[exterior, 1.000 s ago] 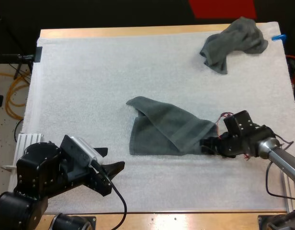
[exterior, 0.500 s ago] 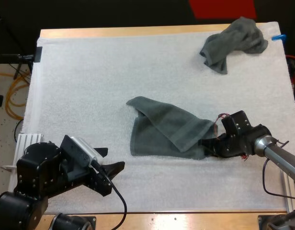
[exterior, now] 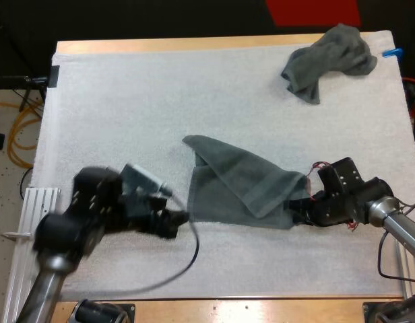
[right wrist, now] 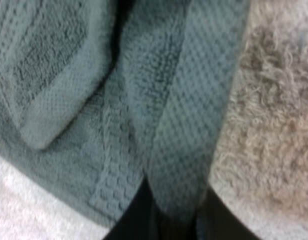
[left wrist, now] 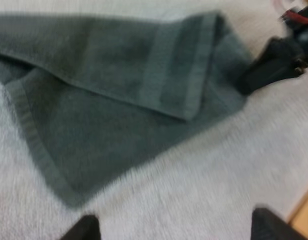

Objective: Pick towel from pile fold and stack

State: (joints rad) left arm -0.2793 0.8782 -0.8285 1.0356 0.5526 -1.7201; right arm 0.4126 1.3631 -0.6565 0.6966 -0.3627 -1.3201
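Observation:
A dark grey-green towel [exterior: 238, 182] lies partly folded over on the white mat [exterior: 126, 101]. My right gripper [exterior: 296, 205] is shut on its right corner. In the right wrist view the black fingers [right wrist: 139, 215] pinch a bunched edge of the towel [right wrist: 144, 90]. My left gripper [exterior: 180, 219] hovers just left of the towel's near left corner. Its fingertips [left wrist: 84, 227] stand wide apart over bare mat, short of the towel [left wrist: 109, 85]. In the left wrist view the right gripper [left wrist: 274, 65] sits at the towel's far corner.
A second, crumpled towel [exterior: 329, 60] lies at the mat's far right corner. The table's wooden front edge [exterior: 261, 306] runs close behind both arms. Bare mat stretches across the far left.
My left arm has swung forward and right, up to the towel's near left corner. The right gripper has shut on the towel's right corner, and the towel shifted slightly right.

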